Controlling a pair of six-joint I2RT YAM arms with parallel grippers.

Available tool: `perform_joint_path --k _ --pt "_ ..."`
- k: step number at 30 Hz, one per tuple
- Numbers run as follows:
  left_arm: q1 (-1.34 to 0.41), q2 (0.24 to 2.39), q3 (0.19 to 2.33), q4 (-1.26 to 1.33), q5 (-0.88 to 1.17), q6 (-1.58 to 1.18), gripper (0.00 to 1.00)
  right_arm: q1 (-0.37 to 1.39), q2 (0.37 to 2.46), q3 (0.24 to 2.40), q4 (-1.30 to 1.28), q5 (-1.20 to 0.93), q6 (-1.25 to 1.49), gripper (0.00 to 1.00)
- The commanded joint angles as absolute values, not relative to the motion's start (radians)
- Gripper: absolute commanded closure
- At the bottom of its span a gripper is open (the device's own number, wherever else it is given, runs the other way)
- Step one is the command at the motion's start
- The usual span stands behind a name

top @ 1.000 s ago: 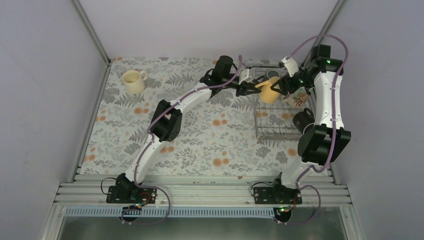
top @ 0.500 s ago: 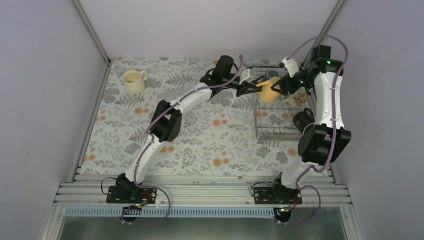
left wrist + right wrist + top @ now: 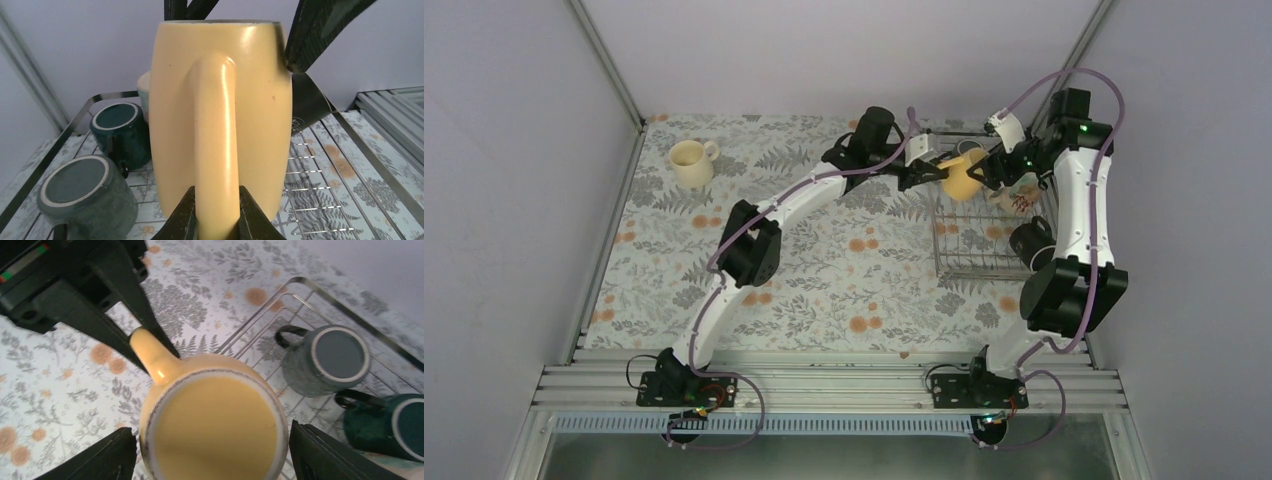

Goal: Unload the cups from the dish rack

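One cream mug [image 3: 690, 161] stands unloaded on the tabletop [image 3: 824, 260], upper left of the overhead view. The yellow mug [image 3: 961, 180] hangs upside down over the top-left corner of the dish rack [image 3: 940, 240]. The left gripper [image 3: 216, 220] has its fingers clamped on the handle. The right gripper [image 3: 212, 450] has its fingers spread either side of the body, seemingly just clear. The grey mug [image 3: 327, 360], teal mug [image 3: 385, 427] and black mug [image 3: 1029, 240] sit upside down in the rack, yet to be unloaded. The right arm crowds that corner.

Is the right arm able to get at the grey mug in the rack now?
Probably not yet: the yellow mug, held by its handle in the left gripper, sits inside the open right gripper. The grey mug itself lies uncovered.
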State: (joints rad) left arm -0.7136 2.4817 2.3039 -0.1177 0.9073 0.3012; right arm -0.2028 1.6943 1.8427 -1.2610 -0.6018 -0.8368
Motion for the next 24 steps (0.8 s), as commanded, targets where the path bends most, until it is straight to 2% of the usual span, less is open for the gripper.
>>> perform_joint_path --k 1,4,10,14,24 --pt "-0.749 2.351 2.308 -0.094 0.771 0.234 0.98 -0.192 1.609 1.807 -1.09 -0.523 -0.797 0.18" --pt "-0.749 2.308 2.305 -0.11 0.665 0.186 0.98 -0.19 1.56 1.765 -0.995 -0.476 -0.777 0.1" --pt "-0.749 2.203 2.221 -0.113 0.574 0.13 0.98 -0.189 1.496 1.725 -0.853 -0.388 -0.736 0.0" --pt "-0.749 2.139 2.135 -0.077 0.506 0.035 0.98 -0.187 1.404 1.648 -0.707 -0.355 -0.728 0.0" --pt "-0.752 2.061 2.114 -0.112 0.342 -0.264 0.98 -0.158 1.119 1.251 -0.357 -0.302 -0.763 0.0"
